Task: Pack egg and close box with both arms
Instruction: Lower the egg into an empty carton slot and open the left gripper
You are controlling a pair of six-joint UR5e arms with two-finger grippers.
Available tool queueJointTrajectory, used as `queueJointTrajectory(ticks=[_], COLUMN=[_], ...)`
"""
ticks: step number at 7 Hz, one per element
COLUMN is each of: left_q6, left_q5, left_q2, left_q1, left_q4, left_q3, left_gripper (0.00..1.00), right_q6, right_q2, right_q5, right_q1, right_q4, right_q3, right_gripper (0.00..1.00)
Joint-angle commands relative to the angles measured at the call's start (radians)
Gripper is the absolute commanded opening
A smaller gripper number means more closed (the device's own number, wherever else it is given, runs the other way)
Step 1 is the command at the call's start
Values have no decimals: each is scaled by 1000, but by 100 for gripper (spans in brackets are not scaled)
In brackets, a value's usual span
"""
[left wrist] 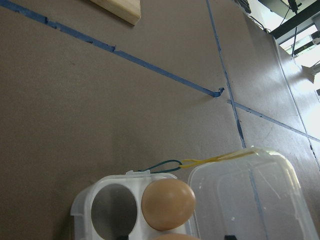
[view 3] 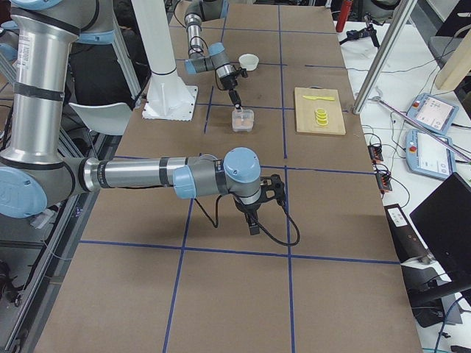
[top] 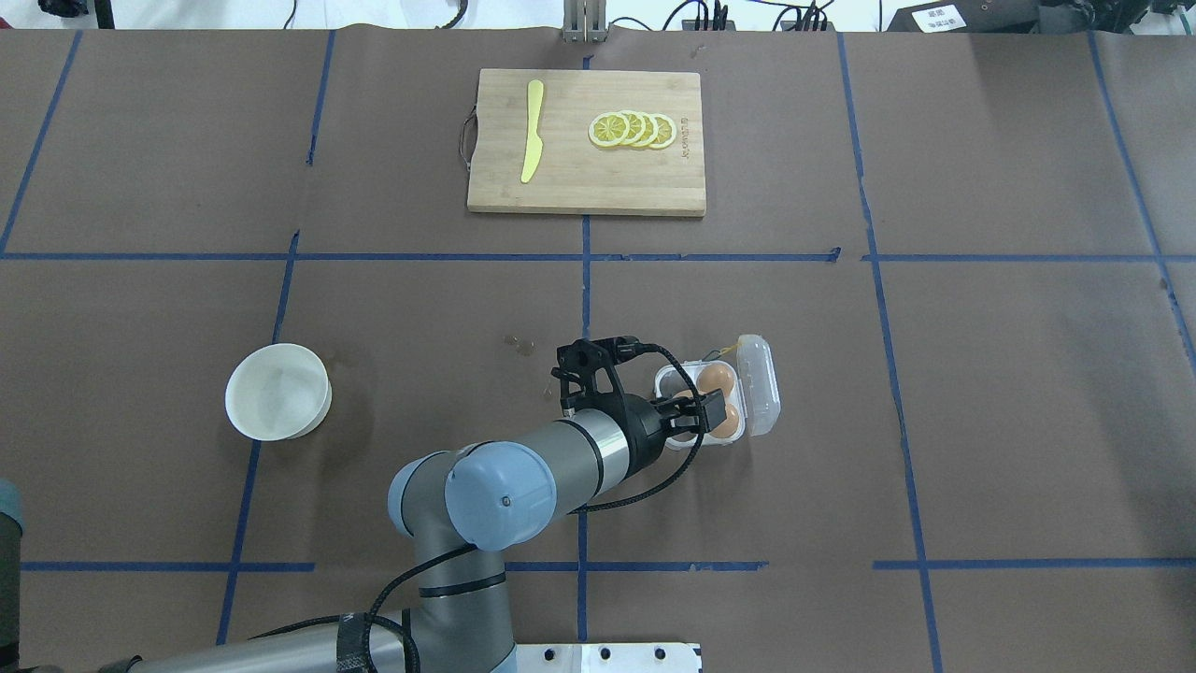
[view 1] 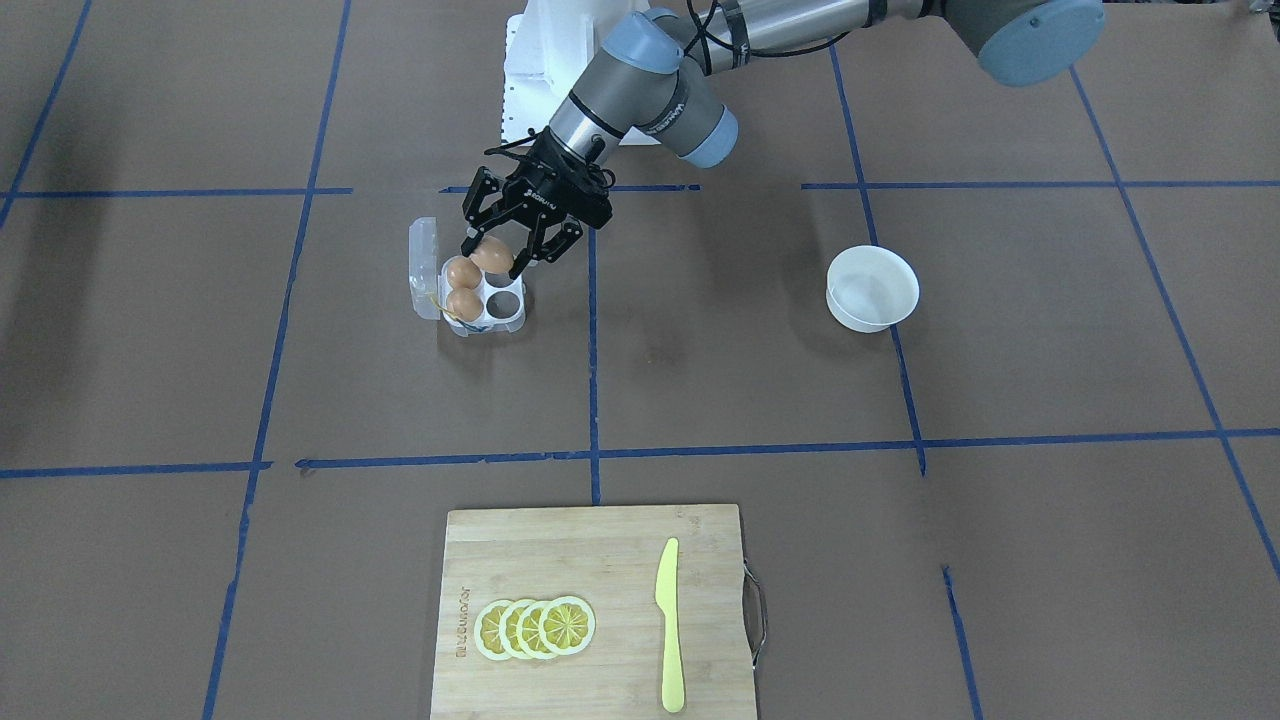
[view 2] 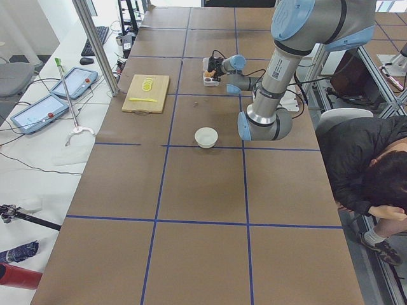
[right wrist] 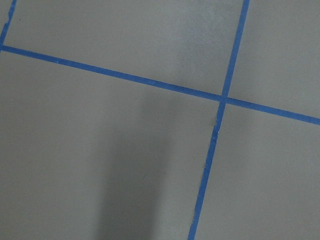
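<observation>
My left gripper (view 1: 497, 252) is shut on an orange-brown egg (view 1: 492, 257) and holds it just above the back cell of the clear egg box (view 1: 497, 318). The box lid (view 1: 424, 262) lies open to the side. Two more eggs (view 1: 463, 273) sit in the cells next to the lid; the front cell away from the lid (view 1: 505, 300) is empty. In the overhead view the left gripper (top: 693, 415) covers part of the box (top: 669, 381). The left wrist view shows two eggs (left wrist: 168, 204), the lid (left wrist: 245, 200) and the yellow string (left wrist: 215, 160). My right gripper (view 3: 252, 222) points down at bare table far from the box; it is open.
A white bowl (view 1: 872, 288) stands on the table on my left side. A wooden cutting board (view 1: 590, 560) with lemon slices (view 1: 535, 628) and a yellow knife (view 1: 668, 620) lies at the far edge. A white pedestal (view 1: 545, 60) stands behind the box.
</observation>
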Motion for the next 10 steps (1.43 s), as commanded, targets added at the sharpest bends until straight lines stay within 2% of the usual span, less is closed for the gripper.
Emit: queueJointTrajectory(ticks=[1, 4, 8, 10], left_q6=[1, 9, 9, 29], left_q5=[-1, -2, -2, -10], left_q2=[-4, -4, -4, -2], left_q1=[4, 6, 6, 1], left_q4=[1, 2, 2, 2], left_q3=[0, 0, 0, -21], left_gripper=[62, 79, 80, 88], right_q6=[0, -2, -5, -6], right_q2=[-1, 0, -5, -5], right_q5=[0, 0, 0, 0], right_q1=[0, 0, 0, 0], right_q4=[0, 0, 0, 0], right_q3=[0, 0, 0, -2], right_gripper=[100, 100, 100, 100])
